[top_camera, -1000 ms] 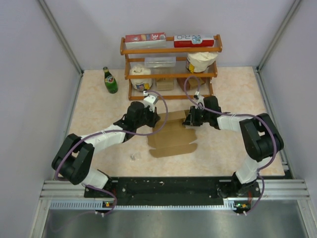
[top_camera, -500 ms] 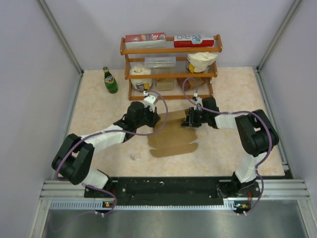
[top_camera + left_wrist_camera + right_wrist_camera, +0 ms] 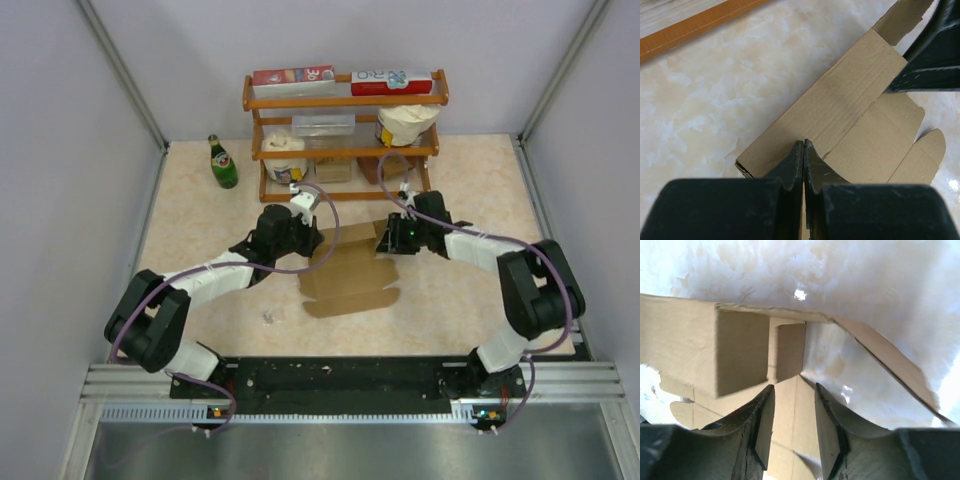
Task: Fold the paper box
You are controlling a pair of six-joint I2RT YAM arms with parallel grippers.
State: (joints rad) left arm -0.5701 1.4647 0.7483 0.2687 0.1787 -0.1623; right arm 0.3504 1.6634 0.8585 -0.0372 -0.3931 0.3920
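The kraft-brown paper box [image 3: 350,280] lies partly folded in the middle of the table, with one long wall raised along its far side. My left gripper [image 3: 308,243] is shut, and its tips [image 3: 804,142] rest on that raised wall [image 3: 840,110] near its left end. My right gripper [image 3: 383,243] is at the box's right end with its jaws open. In the right wrist view its fingertips [image 3: 794,387] straddle a flat cardboard strip, just short of the upright end flap [image 3: 740,355]. Nothing is clamped. The right gripper's dark fingers [image 3: 930,60] show beyond the wall.
A wooden shelf [image 3: 345,130] with red-and-white cartons, tubs and a bag stands just behind the box; its base [image 3: 690,27] shows in the left wrist view. A green bottle [image 3: 222,163] stands at the back left. A small scrap [image 3: 270,318] lies near the front left.
My right gripper's jaws have opened at the box's right end, and its arm has swung outward to the right. The left arm and the box have stayed still.
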